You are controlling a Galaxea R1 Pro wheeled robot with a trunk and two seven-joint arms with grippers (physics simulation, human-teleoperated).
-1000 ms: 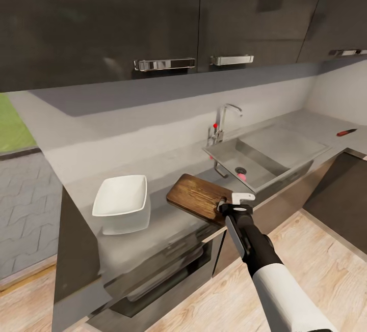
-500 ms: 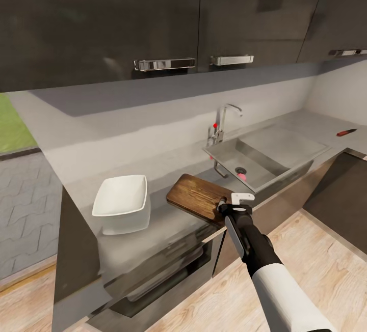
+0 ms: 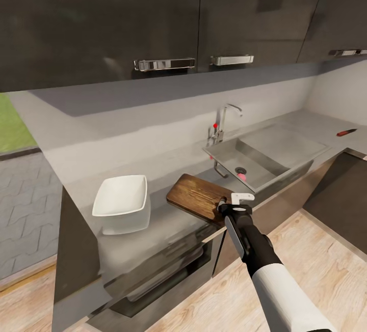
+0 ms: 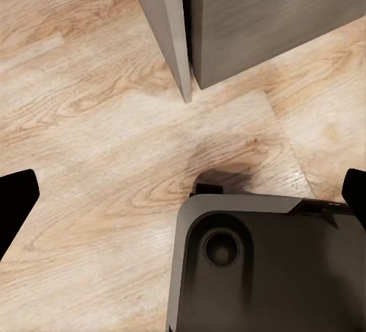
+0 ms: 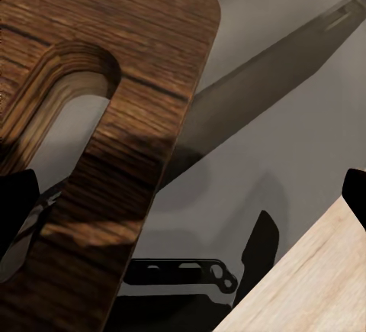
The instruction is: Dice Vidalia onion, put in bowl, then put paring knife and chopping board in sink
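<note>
The right gripper [image 3: 235, 204], a black claw with a pale fingertip piece, sits at the near end of the brown wood-grain rectangular chopping board [image 3: 198, 197], by its handle slot. In the right wrist view the board's slotted end [image 5: 91, 141] lies close under the camera and the two dark fingertips stand wide apart at the picture's edges, so the claw is spread, with nothing clamped. The left gripper [image 4: 183, 195] points at the light wooden floor [image 4: 99, 156] beside a grey cabinet corner [image 4: 229, 19]; its fingertips are likewise spread, holding nothing.

The board lies flat on the long glossy grey countertop [image 3: 168, 220], its near corner over the front edge. Left of the board, apart from it, stands the shallow white squarish bowl [image 3: 121, 202]. Beyond the board to the right is the rectangular grey steel sink [image 3: 265, 156], with a chrome tap [image 3: 224, 120] at its back. Far right of the sink, well apart, lies the small red-handled paring knife [image 3: 346, 132].
</note>
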